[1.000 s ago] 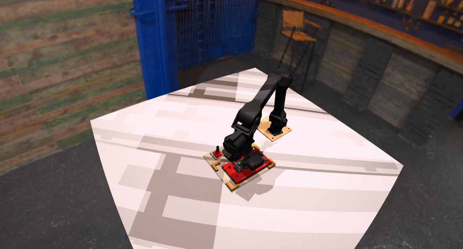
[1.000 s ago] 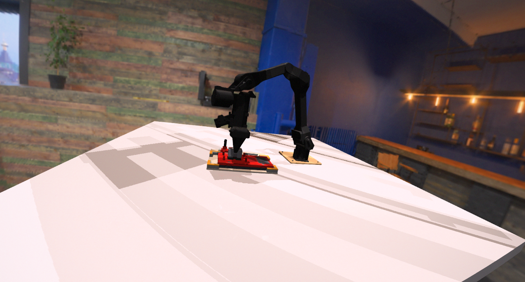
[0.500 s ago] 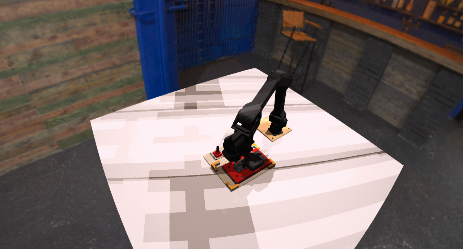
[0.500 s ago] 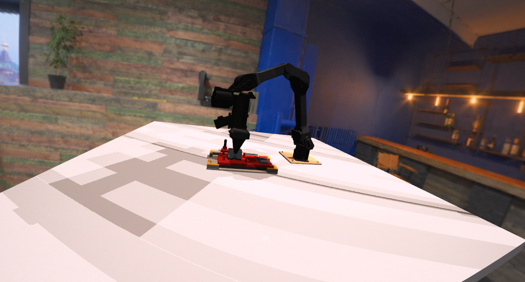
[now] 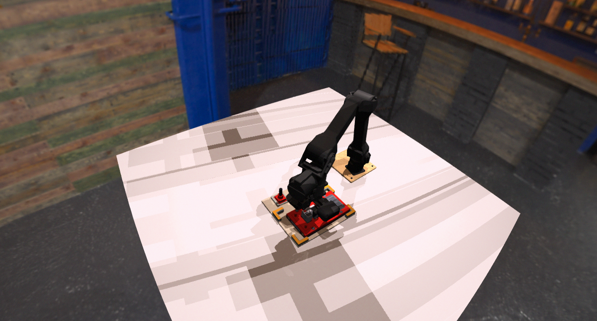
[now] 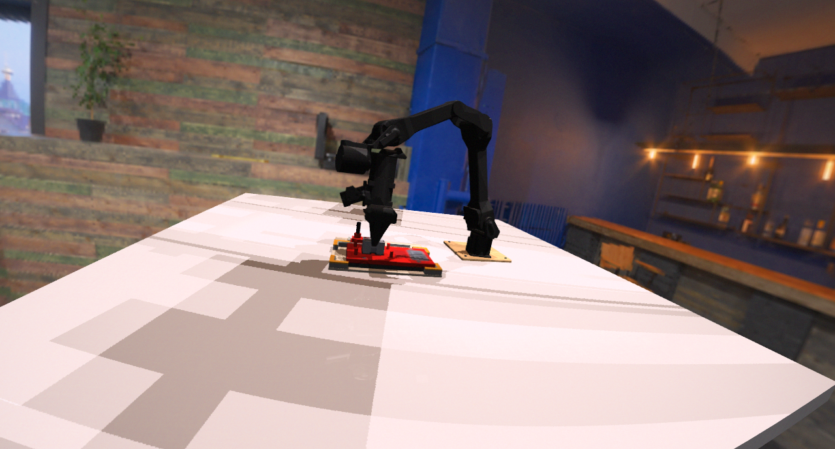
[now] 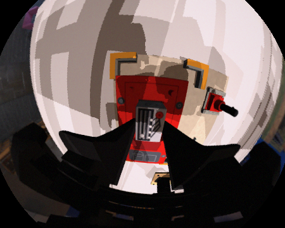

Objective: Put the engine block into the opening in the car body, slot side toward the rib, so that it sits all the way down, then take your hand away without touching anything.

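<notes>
The grey engine block (image 5: pixel 308 212) (image 6: pixel 372 247) (image 7: pixel 150 123) stands upright at the middle of the red car body (image 5: pixel 306 228) (image 6: pixel 408 255) (image 7: pixel 126 87), over where the opening is. Its ribbed top with a small red disc shows in the wrist view. My gripper (image 7: pixel 149 122) is shut on the engine block, one finger on each side. In the exterior view the block's upper part stands above the body's top face. The opening, the rib and the slot side are hidden, so I cannot tell how deep the block sits.
The car body lies on a beige board (image 5: pixel 269 202) (image 7: pixel 193 112) between orange corner brackets (image 5: pixel 299 239) (image 7: pixel 123 56). A red base with an upright black knob (image 5: pixel 280 196) (image 6: pixel 357 231) (image 7: pixel 220 104) stands at the board's corner, beside the body. The arm's wooden base plate (image 5: pixel 352 177) (image 6: pixel 499 258) is behind.
</notes>
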